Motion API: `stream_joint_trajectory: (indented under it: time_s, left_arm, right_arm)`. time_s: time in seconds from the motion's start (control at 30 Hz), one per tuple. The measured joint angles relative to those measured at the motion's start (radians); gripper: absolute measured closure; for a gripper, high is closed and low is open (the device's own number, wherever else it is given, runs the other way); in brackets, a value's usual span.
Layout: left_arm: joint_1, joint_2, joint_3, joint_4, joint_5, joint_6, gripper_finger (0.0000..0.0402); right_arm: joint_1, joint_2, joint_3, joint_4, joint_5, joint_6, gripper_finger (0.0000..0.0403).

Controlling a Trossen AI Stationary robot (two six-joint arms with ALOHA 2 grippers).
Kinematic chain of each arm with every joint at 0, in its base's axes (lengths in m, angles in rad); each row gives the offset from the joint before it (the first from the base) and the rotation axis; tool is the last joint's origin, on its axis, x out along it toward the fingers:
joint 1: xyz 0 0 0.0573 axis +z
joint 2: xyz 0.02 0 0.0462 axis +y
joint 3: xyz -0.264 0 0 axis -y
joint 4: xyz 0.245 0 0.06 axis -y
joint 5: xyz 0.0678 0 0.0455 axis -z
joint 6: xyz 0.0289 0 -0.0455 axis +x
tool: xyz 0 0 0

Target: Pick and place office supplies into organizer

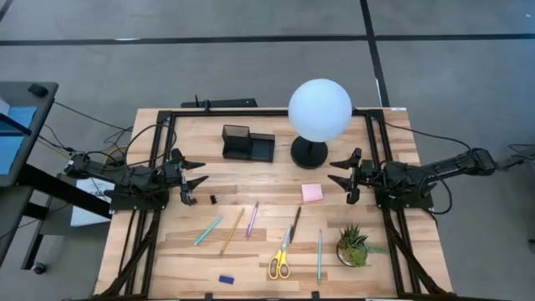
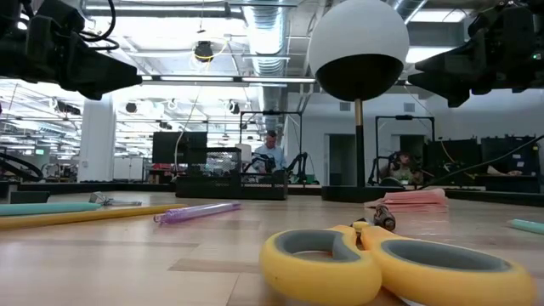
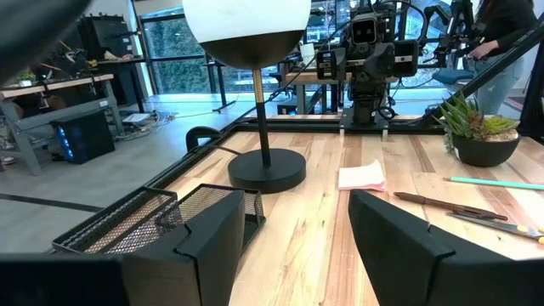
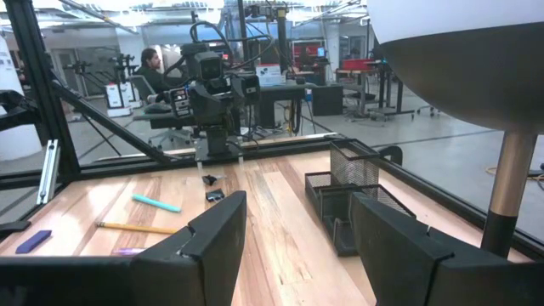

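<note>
My left fingers [image 1: 199, 171] and right fingers [image 1: 336, 170] hover spread wide at opposite sides of the bench [image 1: 276, 257], holding and touching nothing. The supplies lie loose near the front, among them the scissors [image 1: 279, 262], sticky pad [image 1: 313, 193] and small clip [image 1: 213, 199]; the organizer [image 1: 247, 143] stands at the back beside the lamp [image 1: 318, 113]. Risk, I judge: thin pens slipping from my grip, or my arm striking the lamp.

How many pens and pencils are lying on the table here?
5, all in front of the organizer: teal pen and yellow pencil toward the left, purple pen mid-table, dark pen above the scissors, teal pencil beside the plant. None looks hidden.
</note>
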Motion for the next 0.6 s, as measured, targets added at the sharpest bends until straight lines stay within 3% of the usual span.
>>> stream_joint_trajectory:
  time_s: [0.6]
  left_arm:
    - [-0.001,0.000,-0.005,0.122,0.032,0.056,0.0194]
  right_arm:
    - [0.000,0.000,0.000,0.000,0.000,0.000,0.0198]
